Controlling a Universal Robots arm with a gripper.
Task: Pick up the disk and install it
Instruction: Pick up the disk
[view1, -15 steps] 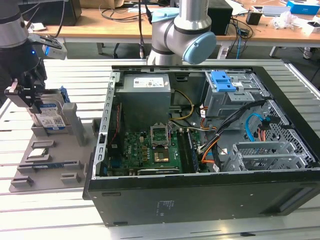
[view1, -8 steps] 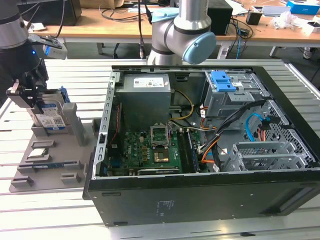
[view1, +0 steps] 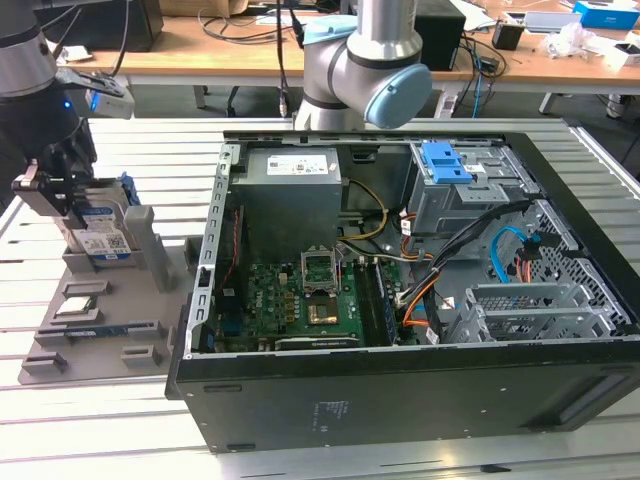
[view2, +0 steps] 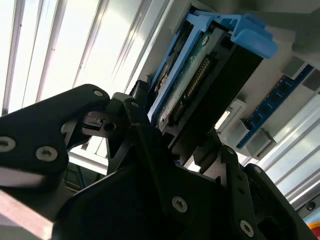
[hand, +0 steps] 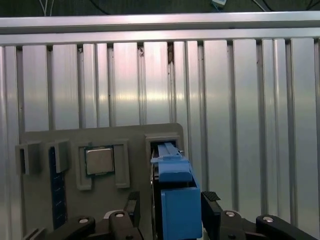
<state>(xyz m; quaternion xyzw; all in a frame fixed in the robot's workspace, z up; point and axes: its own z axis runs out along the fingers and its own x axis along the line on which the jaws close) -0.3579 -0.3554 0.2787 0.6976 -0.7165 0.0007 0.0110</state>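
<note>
The disk (view1: 103, 240) stands on edge in a slot of the grey fixture (view1: 110, 300) at the exterior view's left; its white-and-blue label faces the camera. My gripper (view1: 75, 200) is down over it. In the first wrist view the disk's blue caddy (hand: 175, 185) lies between the two black fingers (hand: 132, 210), with its far end in the fixture's slot. The second wrist view shows the disk (view2: 200, 75) edge-on, with its connector and blue frame, and the gripper's fingers around it. The gripper is open around the disk.
The open computer case (view1: 400, 400) lies on the slatted metal table, to the exterior view's right of the fixture. A blue bracket (view1: 447, 160) sits in the case's drive bay at the back. A square silver chip (hand: 99, 161) and a blue memory strip (hand: 56, 200) rest in the fixture. The arm's base (view1: 365, 60) stands behind the case.
</note>
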